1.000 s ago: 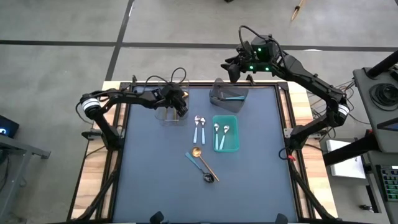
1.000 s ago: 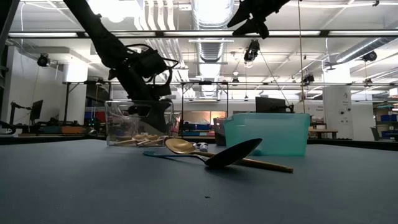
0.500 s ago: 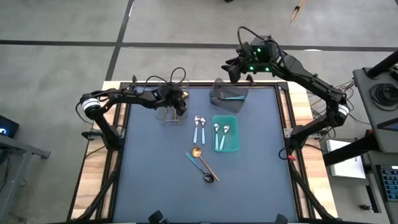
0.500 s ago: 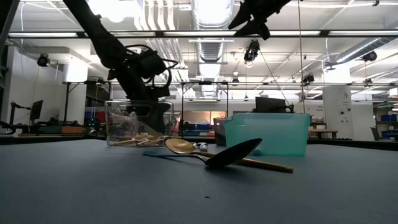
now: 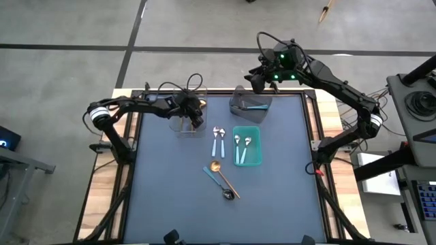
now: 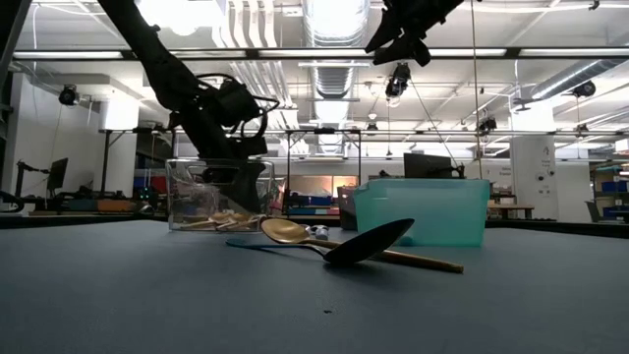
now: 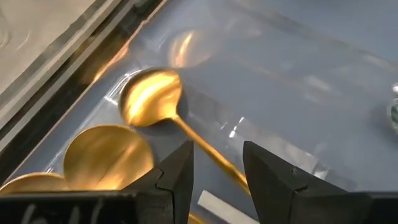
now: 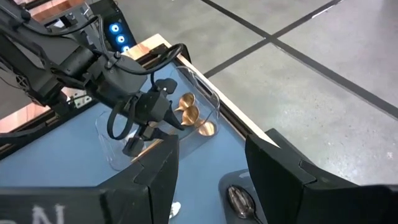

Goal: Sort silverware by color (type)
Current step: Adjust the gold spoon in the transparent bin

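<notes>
Gold spoon dropped off in the clear bin

Left gripper is now spread, spoon released inside the clear bin; one gold spoon is left on the counter. Right gripper is held spread above the grey bin.

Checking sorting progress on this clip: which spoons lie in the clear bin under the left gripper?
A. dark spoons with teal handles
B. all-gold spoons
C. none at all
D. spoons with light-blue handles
B: the left wrist view shows all-gold spoons lying on the floor of the clear bin, just ahead of the left gripper, whose fingers stand apart with nothing between them.
</notes>
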### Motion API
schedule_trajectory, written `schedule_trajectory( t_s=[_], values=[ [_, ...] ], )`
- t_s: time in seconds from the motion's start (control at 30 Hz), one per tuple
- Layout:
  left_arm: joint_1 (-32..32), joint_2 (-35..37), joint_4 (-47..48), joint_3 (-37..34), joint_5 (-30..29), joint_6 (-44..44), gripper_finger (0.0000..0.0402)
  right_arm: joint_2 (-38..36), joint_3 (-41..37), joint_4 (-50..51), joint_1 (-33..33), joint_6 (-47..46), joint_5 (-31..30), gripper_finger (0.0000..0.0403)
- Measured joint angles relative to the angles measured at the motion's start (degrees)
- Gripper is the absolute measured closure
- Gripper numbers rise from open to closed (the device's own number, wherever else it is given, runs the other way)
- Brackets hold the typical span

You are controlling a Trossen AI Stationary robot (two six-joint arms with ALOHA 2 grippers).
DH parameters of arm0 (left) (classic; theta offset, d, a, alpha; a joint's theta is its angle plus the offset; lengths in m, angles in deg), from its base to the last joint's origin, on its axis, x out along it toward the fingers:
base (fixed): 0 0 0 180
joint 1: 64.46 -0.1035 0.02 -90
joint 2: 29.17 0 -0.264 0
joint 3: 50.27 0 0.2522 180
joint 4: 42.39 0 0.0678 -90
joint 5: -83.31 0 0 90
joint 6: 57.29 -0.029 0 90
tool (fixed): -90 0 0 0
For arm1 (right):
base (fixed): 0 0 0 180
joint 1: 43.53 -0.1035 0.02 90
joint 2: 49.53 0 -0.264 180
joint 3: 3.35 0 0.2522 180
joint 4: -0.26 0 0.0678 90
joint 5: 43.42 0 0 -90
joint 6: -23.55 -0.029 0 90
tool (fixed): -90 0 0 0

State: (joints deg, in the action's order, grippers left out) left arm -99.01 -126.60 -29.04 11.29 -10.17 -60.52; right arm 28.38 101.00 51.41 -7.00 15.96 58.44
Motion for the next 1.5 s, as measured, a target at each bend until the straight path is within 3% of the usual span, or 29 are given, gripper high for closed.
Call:
schedule_trajectory(
  t_s=[0.93,1.5],
  values=[
    [-0.24,-4.41,-0.07,0.70,-0.33,3.14,0.0287,0.02,-0.24,0.07,0.00,-2.45,-0.04,0.0227],
    [-0.24,-4.59,1.79,1.92,-3.65,12.01,0.0350,0.02,-0.24,0.09,-0.01,-3.02,-0.04,0.0227]
  ],
)
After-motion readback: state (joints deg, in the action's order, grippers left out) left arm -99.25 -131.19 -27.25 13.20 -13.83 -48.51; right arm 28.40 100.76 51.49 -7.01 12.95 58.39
